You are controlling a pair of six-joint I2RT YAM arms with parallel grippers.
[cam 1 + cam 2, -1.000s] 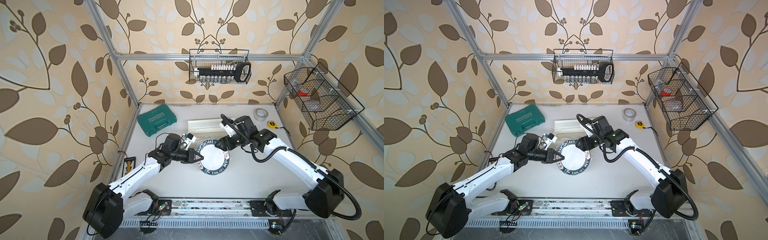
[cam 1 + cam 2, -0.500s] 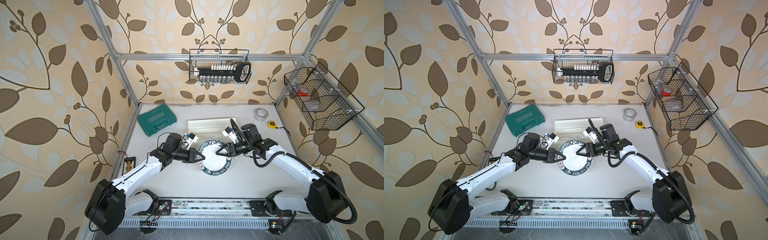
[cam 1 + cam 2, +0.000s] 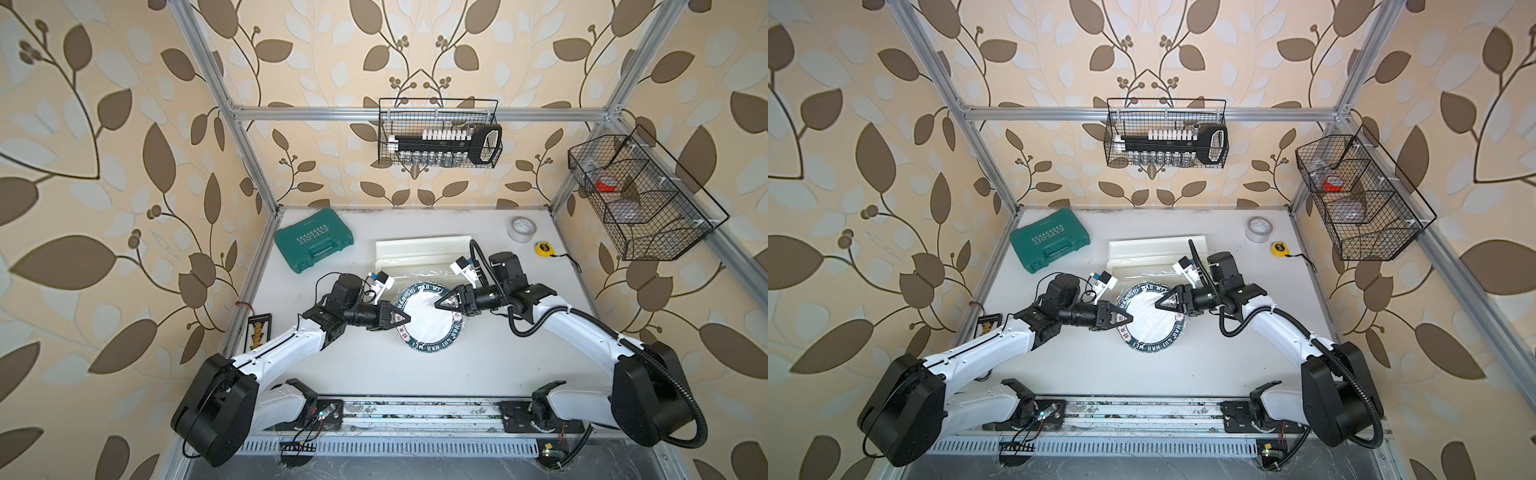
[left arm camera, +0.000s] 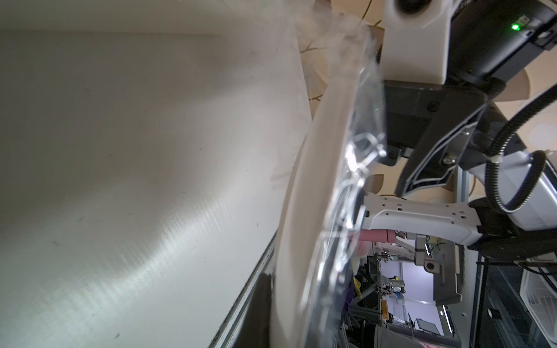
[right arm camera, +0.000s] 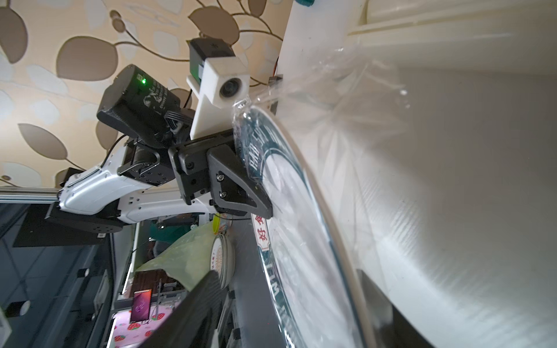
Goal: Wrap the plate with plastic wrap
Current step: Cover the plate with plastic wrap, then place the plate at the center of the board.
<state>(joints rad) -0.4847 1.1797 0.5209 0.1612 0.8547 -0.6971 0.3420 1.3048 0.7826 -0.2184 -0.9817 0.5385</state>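
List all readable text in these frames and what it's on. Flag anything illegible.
"EXPLOIT", beside a row of chevrons: lid of the green case.
"HAO" and "WEI": white lettering on the plate rim; the rest is hidden or lost under the plastic wrap.
"好": red character on a white patch of that rim, in the right wrist view.
Tape roll print: too small to read.
Label on the black motor housing: too blurred to read.

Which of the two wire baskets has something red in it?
The side-wall basket, beside the right arm: a red thing sits inside it. The back-wall basket holds nothing red.
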